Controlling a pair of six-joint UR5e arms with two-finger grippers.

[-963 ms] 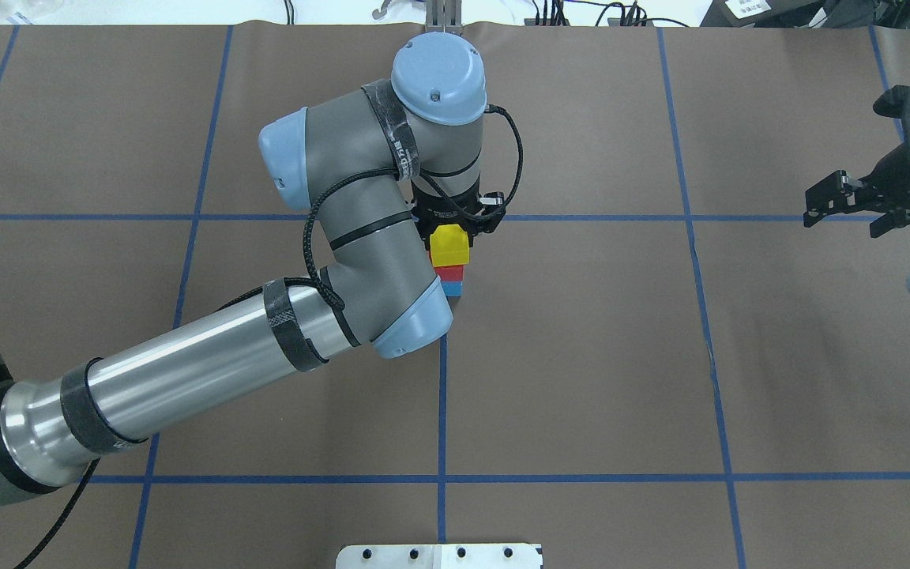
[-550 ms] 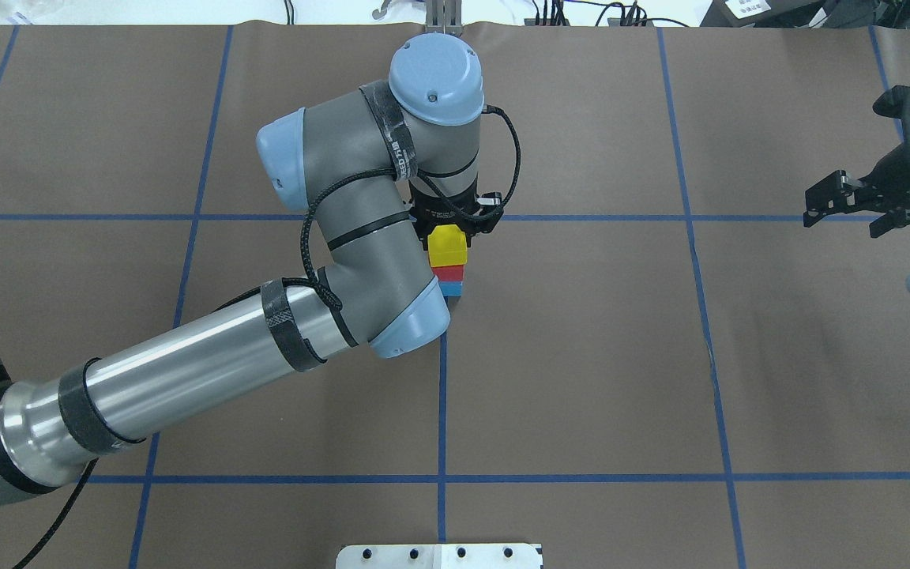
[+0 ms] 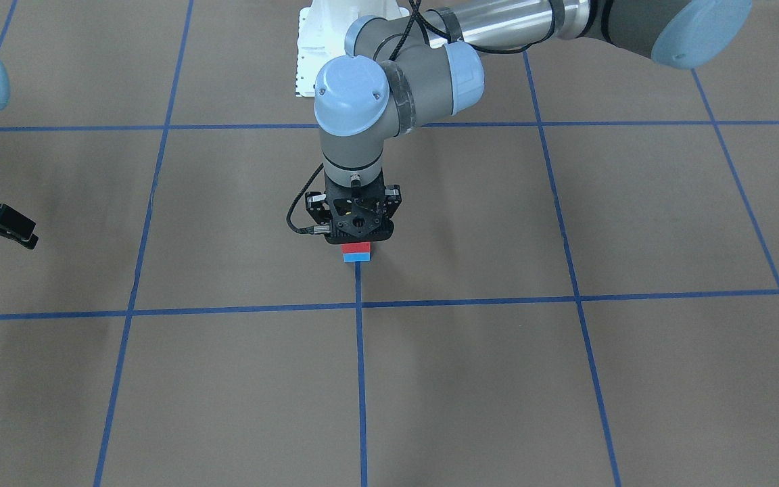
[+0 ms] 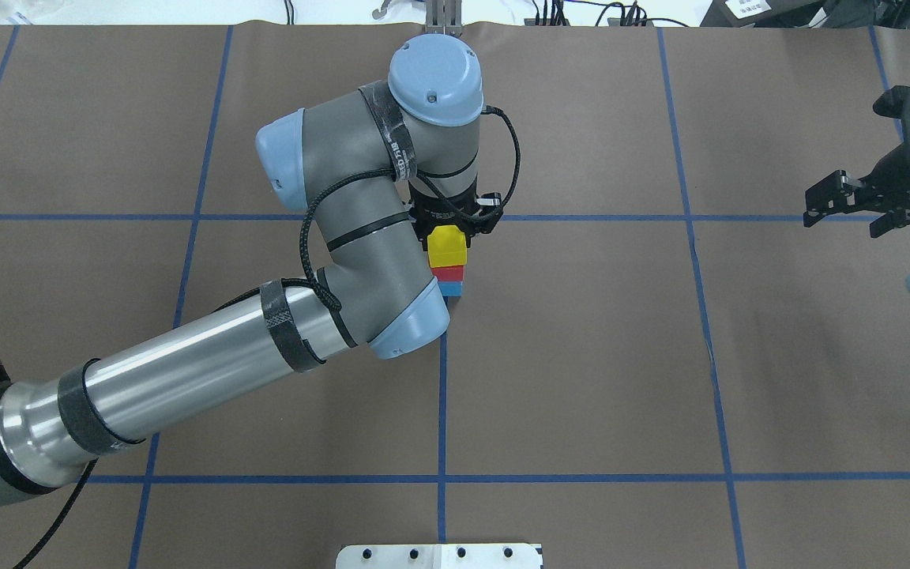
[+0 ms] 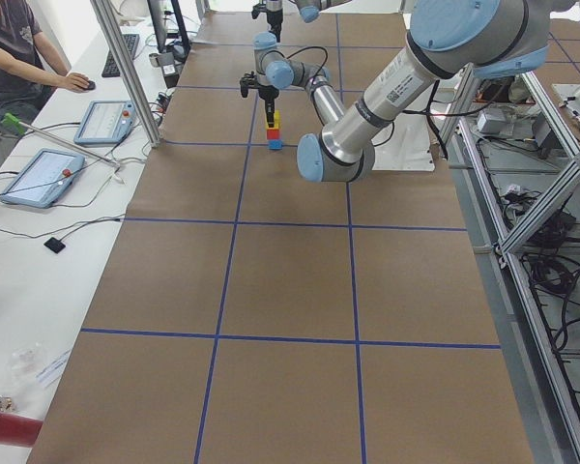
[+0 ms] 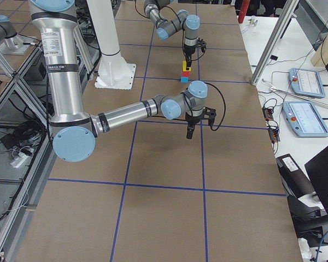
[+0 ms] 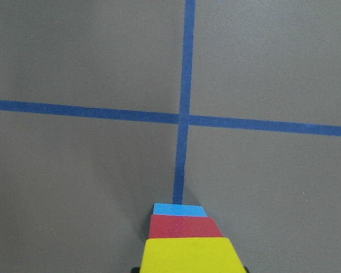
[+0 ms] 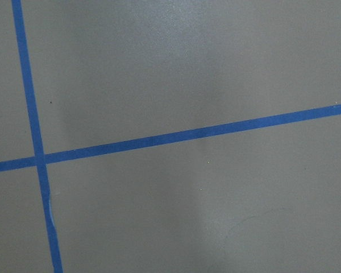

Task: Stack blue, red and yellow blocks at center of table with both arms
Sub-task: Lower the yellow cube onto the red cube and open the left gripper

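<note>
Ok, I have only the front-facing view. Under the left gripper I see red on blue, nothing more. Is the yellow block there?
Observer: Yes. Overhead, the yellow block sits on the red block, right at the left gripper.
Operator: Is the stack straight?
Observer: In the left wrist view yellow, red and the blue block line up, one above the other.
Operator: And the black part at my left edge?
Observer: That is the right gripper. Overhead it is open and empty, above the table, far to the right of the stack.
</note>
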